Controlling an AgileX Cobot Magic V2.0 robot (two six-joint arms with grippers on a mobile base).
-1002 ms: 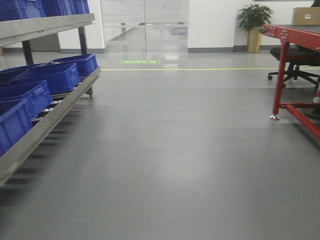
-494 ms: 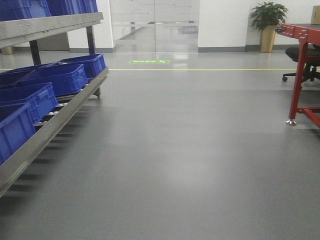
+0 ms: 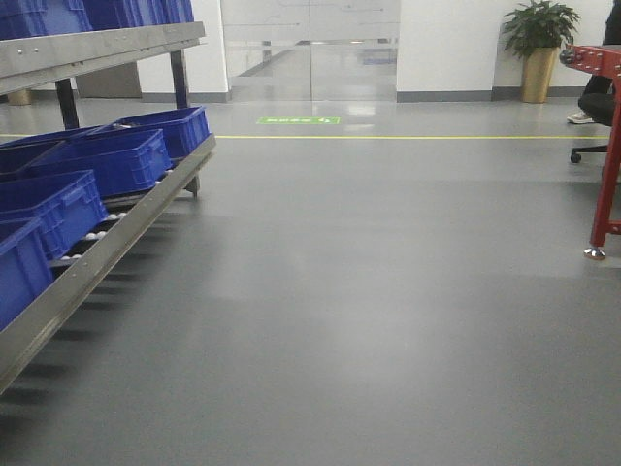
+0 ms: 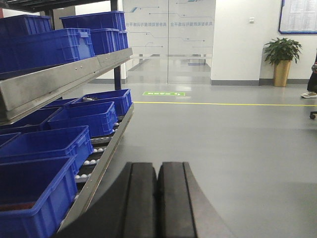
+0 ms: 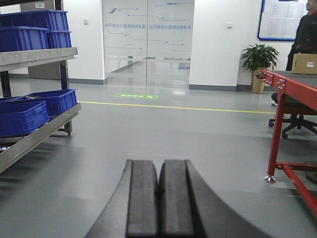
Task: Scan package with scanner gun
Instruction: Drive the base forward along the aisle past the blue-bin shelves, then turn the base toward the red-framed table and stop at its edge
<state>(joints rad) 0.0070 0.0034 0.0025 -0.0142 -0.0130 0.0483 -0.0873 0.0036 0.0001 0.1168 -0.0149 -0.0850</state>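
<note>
The scanner gun is out of view. A tan cardboard box (image 5: pixel 304 63) rests on the far end of a red-framed table (image 5: pixel 287 82) at the right of the right wrist view; it is too far off to tell whether it is the package. My left gripper (image 4: pixel 158 166) is shut, pads together with nothing between them, above bare grey floor beside the rack. My right gripper (image 5: pixel 158 163) is likewise shut and empty, pointing across open floor toward the glass doors. Neither gripper appears in the front view.
A metal roller rack (image 3: pixel 116 238) with blue bins (image 3: pixel 116 160) runs along the left. The red table's leg (image 3: pixel 606 184) stands at the right edge, with an office chair (image 5: pixel 292 124) and a person (image 5: pixel 307 34) behind it. A potted plant (image 3: pixel 537 39) stands by the far wall.
The front view has swung left: rack, doors and plant slid rightward, the red table shrank to its leg at the right edge, and the cardboard box left that view.
</note>
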